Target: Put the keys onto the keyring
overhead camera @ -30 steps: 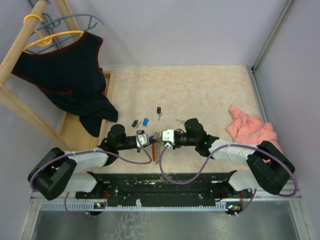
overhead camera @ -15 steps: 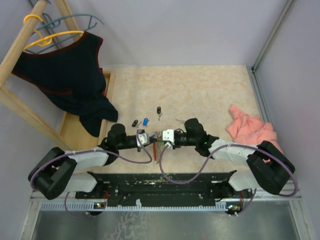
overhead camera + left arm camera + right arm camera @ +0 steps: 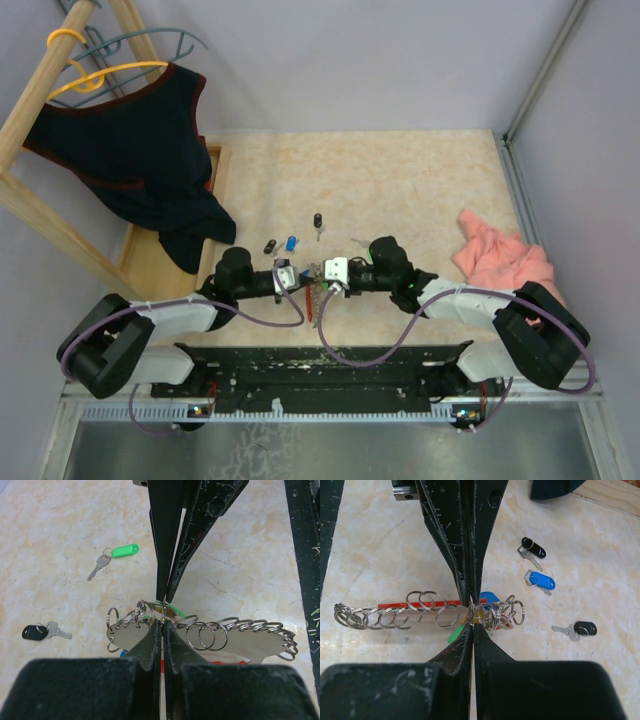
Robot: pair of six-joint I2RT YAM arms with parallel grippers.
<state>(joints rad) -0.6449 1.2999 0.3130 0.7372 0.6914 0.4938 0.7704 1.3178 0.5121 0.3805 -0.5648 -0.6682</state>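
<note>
The keyring [image 3: 240, 640] [image 3: 313, 302] is a long metal strip hung with several split rings, a red band [image 3: 395, 605] along one side; it lies between both arms. My left gripper [image 3: 163, 622] and right gripper [image 3: 471, 626] meet tip to tip, each shut on the same edge-on split ring of the keyring. Blue [image 3: 489, 598] and green [image 3: 454, 634] key heads sit bunched at that ring. Loose keys lie on the table: green [image 3: 120, 552], blue [image 3: 540, 580], and two black ones [image 3: 532, 547] [image 3: 582, 628].
A pink cloth [image 3: 505, 262] lies at the right. A wooden rack with a dark garment [image 3: 140, 150] and hangers stands at the left. The black base rail [image 3: 320, 365] runs along the near edge.
</note>
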